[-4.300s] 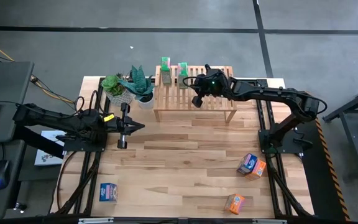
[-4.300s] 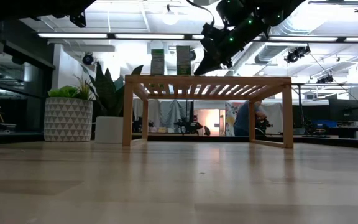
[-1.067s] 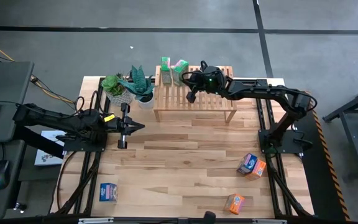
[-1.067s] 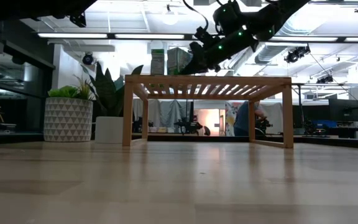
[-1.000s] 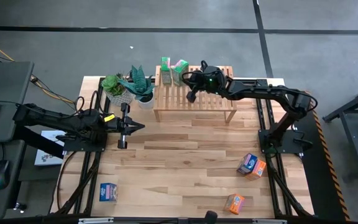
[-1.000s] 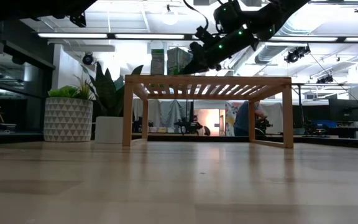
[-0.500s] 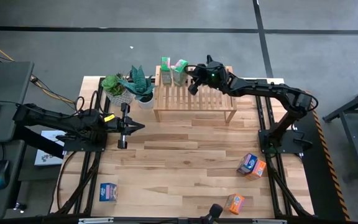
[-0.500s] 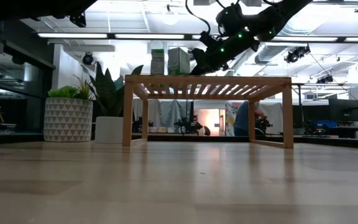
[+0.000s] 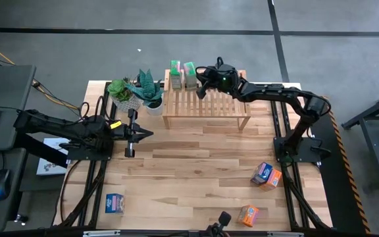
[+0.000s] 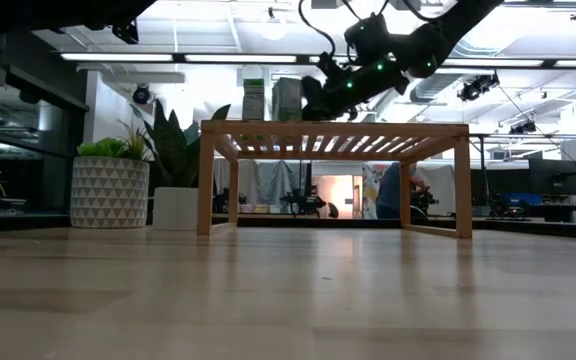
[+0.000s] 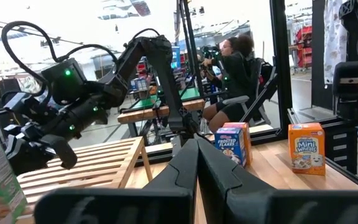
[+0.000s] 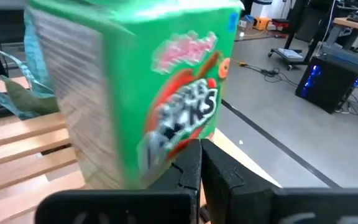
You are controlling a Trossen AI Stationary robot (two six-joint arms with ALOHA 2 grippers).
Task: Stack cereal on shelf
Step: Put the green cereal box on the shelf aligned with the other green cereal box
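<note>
The pale plank tabletop (image 9: 189,164) carries a low slatted wooden shelf (image 9: 209,105) at its far edge. Two potted plants (image 9: 137,92) stand just beside it, one pot faceted white. The right claw (image 9: 201,83) reaches over the shelf, fingers closed together, empty, its tip against a green carton (image 9: 189,76). That carton stands upright on the slats beside a second green carton (image 9: 175,76). The left claw (image 9: 129,133) is also closed and empty, hovering over the tabletop's left part. The other cardboard boxes lie on the planks: a blue-and-orange pair (image 9: 266,175), an orange one (image 9: 248,214) and a blue one (image 9: 115,204).
</note>
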